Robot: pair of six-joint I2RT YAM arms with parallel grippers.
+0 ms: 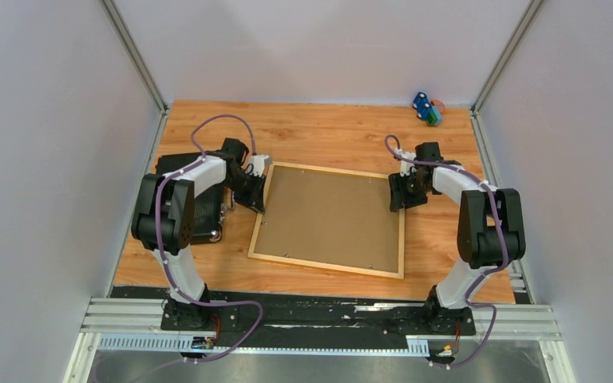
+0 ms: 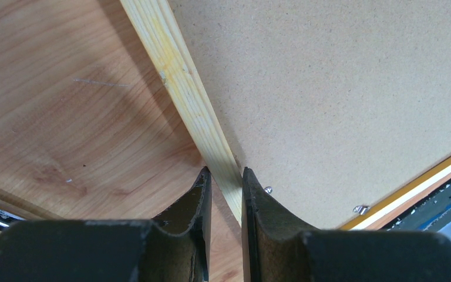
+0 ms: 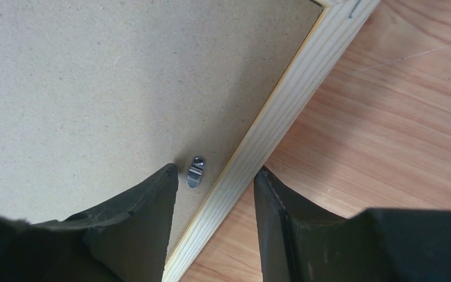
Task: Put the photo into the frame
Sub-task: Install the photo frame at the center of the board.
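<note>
Top view: the frame (image 1: pixel 327 267) lies flat at the centre of the wooden table (image 1: pixel 327 132), its brown backing board (image 1: pixel 329 217) facing up; the photo cannot be seen in any view; the left gripper (image 1: pixel 257 191) sits at the middle of the frame's left rail and the right gripper (image 1: pixel 397 195) at the upper part of its right rail; a black case (image 1: pixel 207 214) lies at centre left, partly under the left arm; a small blue and green object (image 1: pixel 427 109) rests at the upper right of the table. Left wrist view: the left gripper (image 2: pixel 225 176), at bottom centre, is clenched on the pale wooden rail of the frame (image 2: pixel 182 82), one finger on the table side and one on the backing board (image 2: pixel 329 88) side; two small metal tabs (image 2: pixel 360 209) show at lower right. Right wrist view: the right gripper (image 3: pixel 216 173) stands astride the rail (image 3: pixel 282 111) with its jaws apart, not gripping; the left-hand finger is over the backing board (image 3: pixel 94 88), the right-hand finger at the table side of the rail; a small metal clip (image 3: pixel 195 171) lies on the board just beside the left-hand finger.
</note>
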